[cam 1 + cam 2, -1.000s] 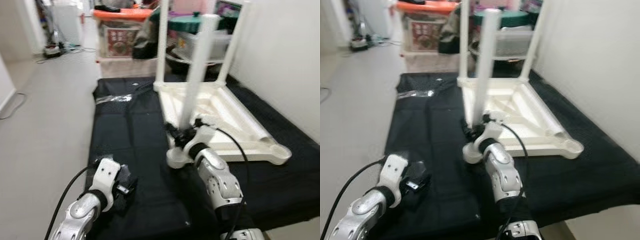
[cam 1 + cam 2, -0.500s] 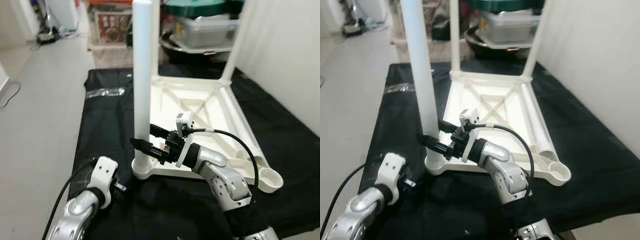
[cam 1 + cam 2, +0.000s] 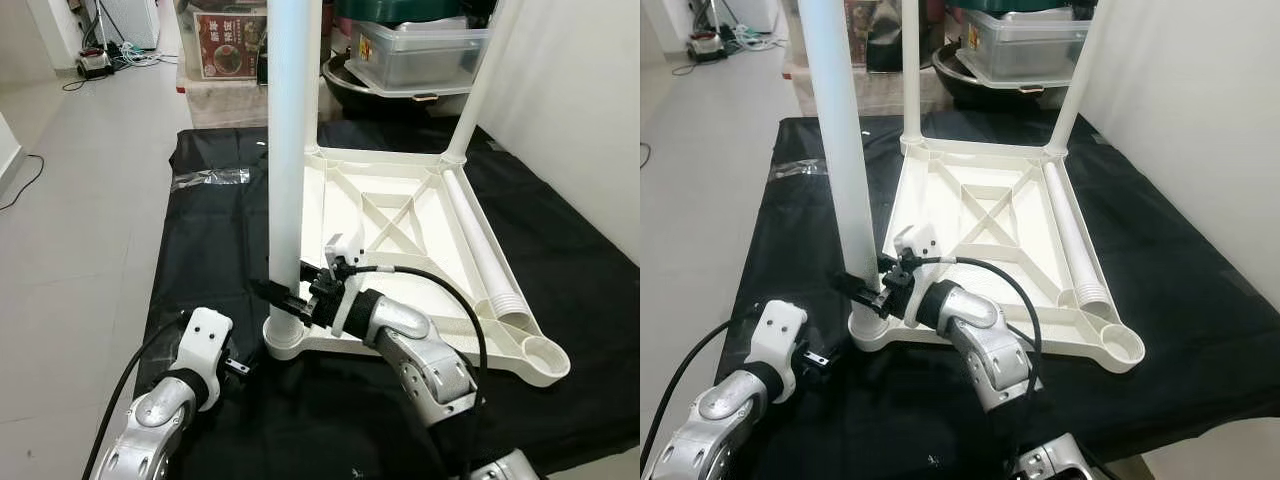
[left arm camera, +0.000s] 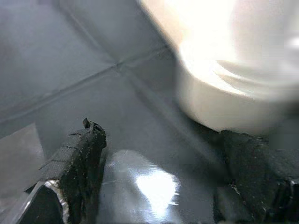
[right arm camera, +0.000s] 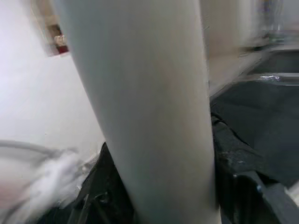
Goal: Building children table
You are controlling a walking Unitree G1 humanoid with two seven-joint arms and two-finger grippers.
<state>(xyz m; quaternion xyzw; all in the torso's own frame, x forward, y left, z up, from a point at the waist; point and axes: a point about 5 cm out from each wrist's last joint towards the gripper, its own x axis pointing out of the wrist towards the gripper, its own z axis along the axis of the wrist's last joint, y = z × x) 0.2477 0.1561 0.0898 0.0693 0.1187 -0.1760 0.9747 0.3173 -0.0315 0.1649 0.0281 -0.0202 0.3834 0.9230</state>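
Observation:
A white children's table (image 3: 400, 210) lies upside down on a black cloth (image 3: 215, 260). Three white legs stand up from its corners. A further leg (image 3: 487, 255) lies loose along the right side, beside an empty corner socket (image 3: 541, 352). My right gripper (image 3: 284, 297) is shut on the lower part of the near left leg (image 3: 291, 150), just above its socket; the right wrist view has that leg (image 5: 149, 107) between the black fingers (image 5: 229, 158). My left gripper (image 3: 237, 366) rests open on the cloth, a little left of that corner (image 4: 219, 98).
Storage bins with an orange lid (image 3: 228, 45) and a clear plastic box (image 3: 420, 55) stand behind the cloth. A white wall (image 3: 585, 120) runs along the right. Grey floor (image 3: 80, 210) lies to the left. A clear plastic wrapper (image 3: 212, 178) lies on the cloth's far left.
The camera has come closer and steadied. The near left leg stands upright as before, with my right gripper still at its base. The left gripper has barely moved.

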